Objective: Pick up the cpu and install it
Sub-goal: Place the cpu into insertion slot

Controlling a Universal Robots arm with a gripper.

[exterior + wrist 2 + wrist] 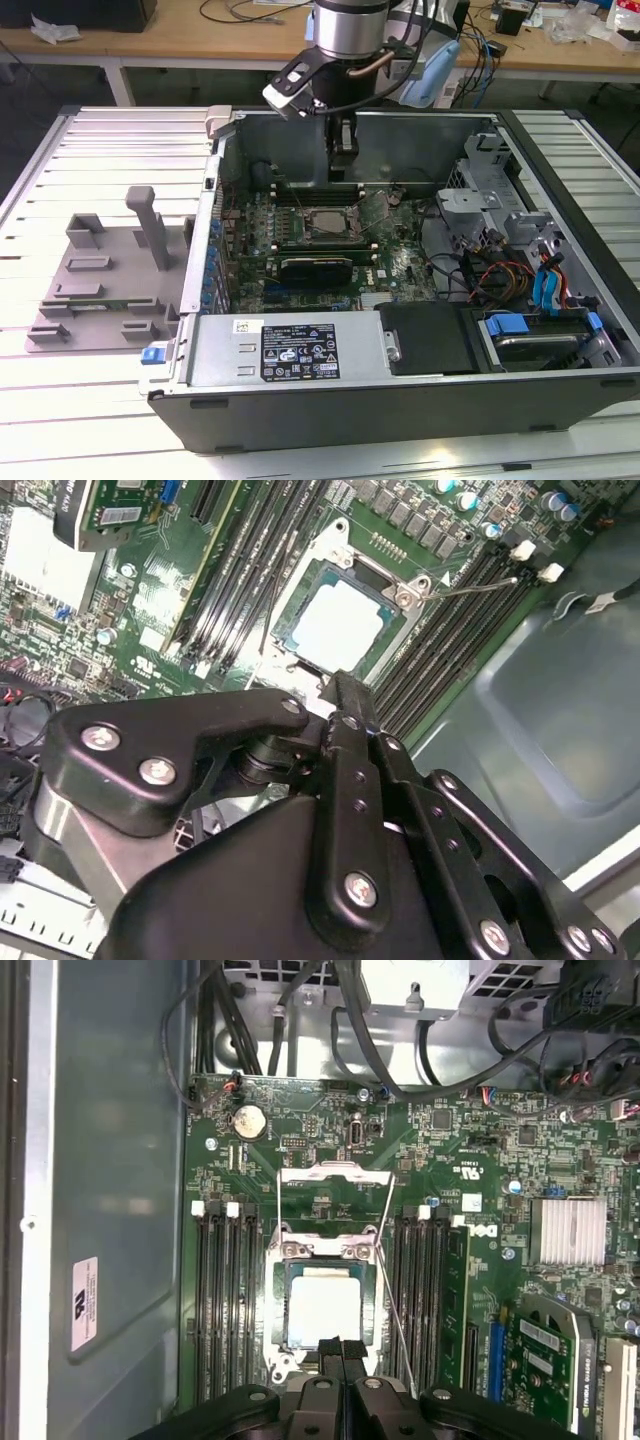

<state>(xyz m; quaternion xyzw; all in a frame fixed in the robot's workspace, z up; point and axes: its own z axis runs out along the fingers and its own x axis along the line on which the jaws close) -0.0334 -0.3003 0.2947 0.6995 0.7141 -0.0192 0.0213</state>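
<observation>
The cpu (323, 1307) is a shiny silver square that lies flat in the motherboard socket, its frame's load plate (335, 1176) swung open. It also shows in the second wrist view (338, 627) and in the exterior view (325, 225) in the middle of the open computer case. My gripper (340, 1348) hangs above the board just beside the socket's edge, its black fingers (345, 695) pressed together with nothing between them. In the exterior view the gripper (343, 165) sits over the case's back part, above the cpu and apart from it.
Memory slots (220, 1300) flank the socket on both sides, and a thin socket lever (396, 1300) sticks up beside it. A graphics card (315, 268) and cables (500, 275) fill the case. A grey plastic tray (100, 290) stands at the exterior view's left.
</observation>
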